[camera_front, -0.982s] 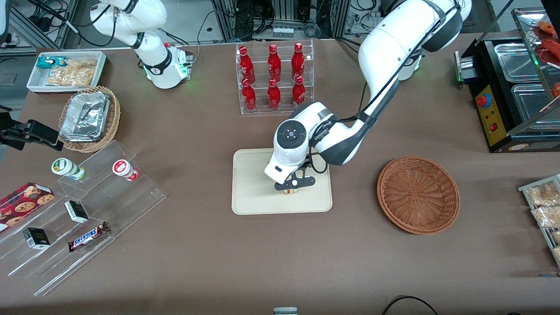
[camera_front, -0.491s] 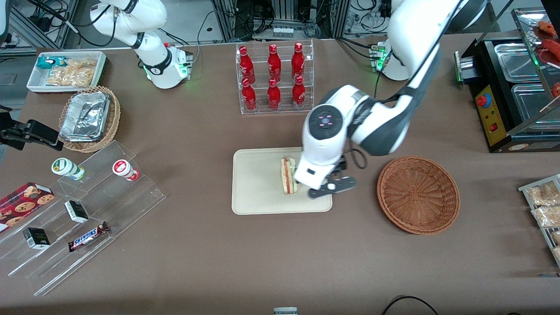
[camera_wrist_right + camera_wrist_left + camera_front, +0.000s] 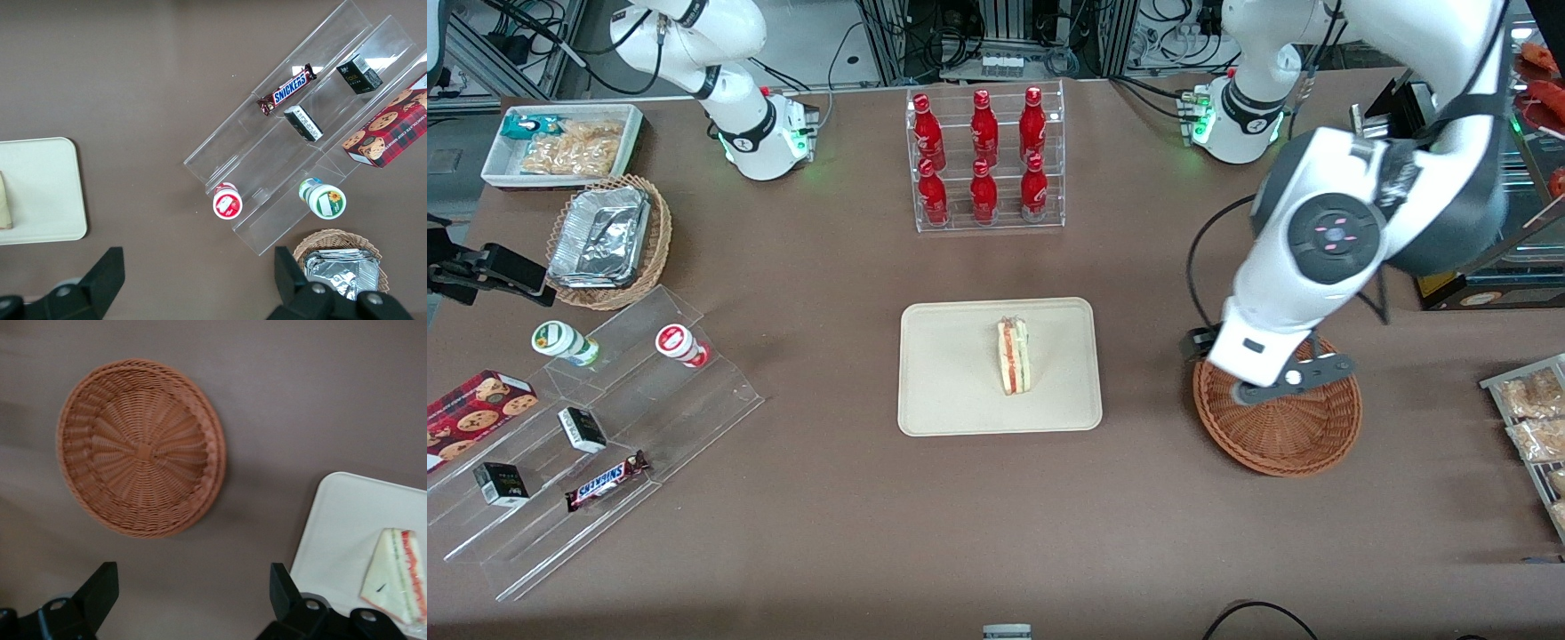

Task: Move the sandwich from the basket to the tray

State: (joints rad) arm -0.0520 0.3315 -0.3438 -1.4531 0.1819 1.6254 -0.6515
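The basket [image 3: 1278,411] sits near the front camera toward the working arm's end of the table, and the wrist view shows nothing in it, so its one item is out. High above its rim hangs the gripper [image 3: 1285,380], fingers spread wide with nothing between them; it seems raised this way to clear the wicker wall. A little farther from the camera, nearer the table's middle, lies the tray [image 3: 951,396]. The sandwich [image 3: 1014,356] rests on it, on its side with the red and green filling showing, well apart from the basket. I judge the task done.
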